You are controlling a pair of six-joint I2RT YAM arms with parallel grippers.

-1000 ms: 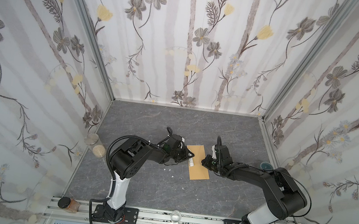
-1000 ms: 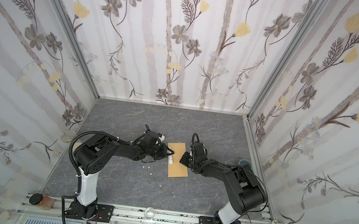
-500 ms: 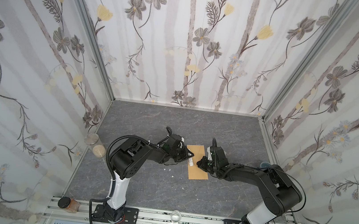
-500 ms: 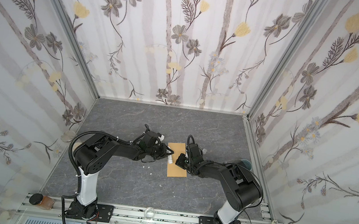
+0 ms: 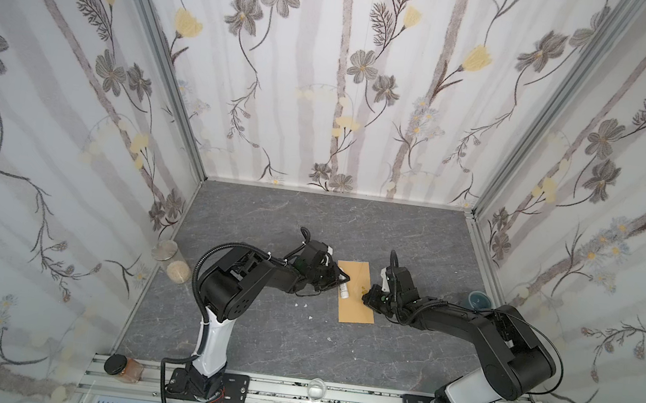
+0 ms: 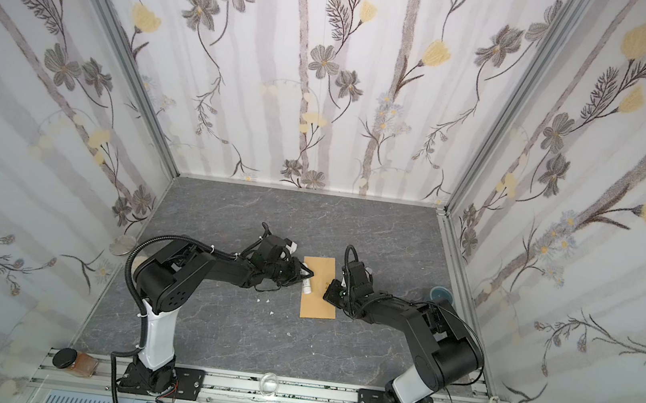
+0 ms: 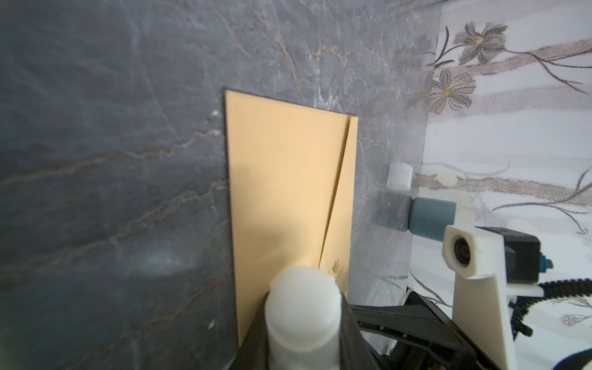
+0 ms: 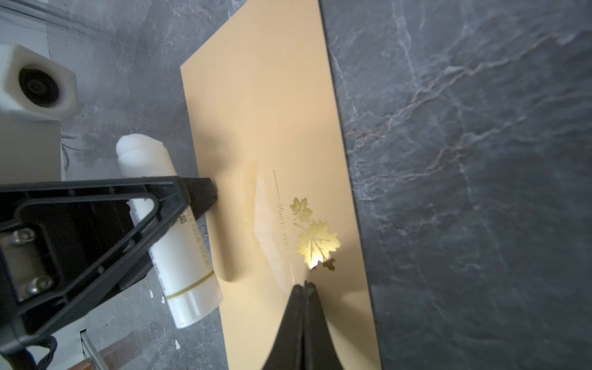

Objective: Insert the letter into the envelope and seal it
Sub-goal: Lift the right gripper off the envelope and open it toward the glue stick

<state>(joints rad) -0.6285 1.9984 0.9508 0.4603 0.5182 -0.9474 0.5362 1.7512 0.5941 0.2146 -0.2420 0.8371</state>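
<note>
Grey stone-patterned worktop [image 5: 269,212] carries the envelope and glue stick near its middle between the two arms; other items stand near the edges.

1. Left arm [image 5: 261,276]: reaches low from its base toward the centre, forearm nearly level with the worktop. Its jaws are clamped part-way on the glue stick, holding it at the envelope's left edge. This looks like gluing, done or pausing.
2. Right arm [image 5: 445,316]: reaches low toward the centre from the opposite side, elbow bent, wrist pitched down. Its jaws are fully closed and empty. The right wrist view shows their tips on the envelope face, probably to pin the paper flat and press the flap shut.
3. Envelope [image 5: 356,309]: lies flat, long axis running away from the arm bases. The letter appears in no view. It is probably already inside, but this cannot be confirmed.
4. Glue stick [image 8: 179,256]: white, uncapped, lying across the envelope's left edge.
5. Gold leaf sticker [image 8: 317,243]: just beyond the right jaws' tips. A glossy patch beside it suggests fresh adhesive.
</note>
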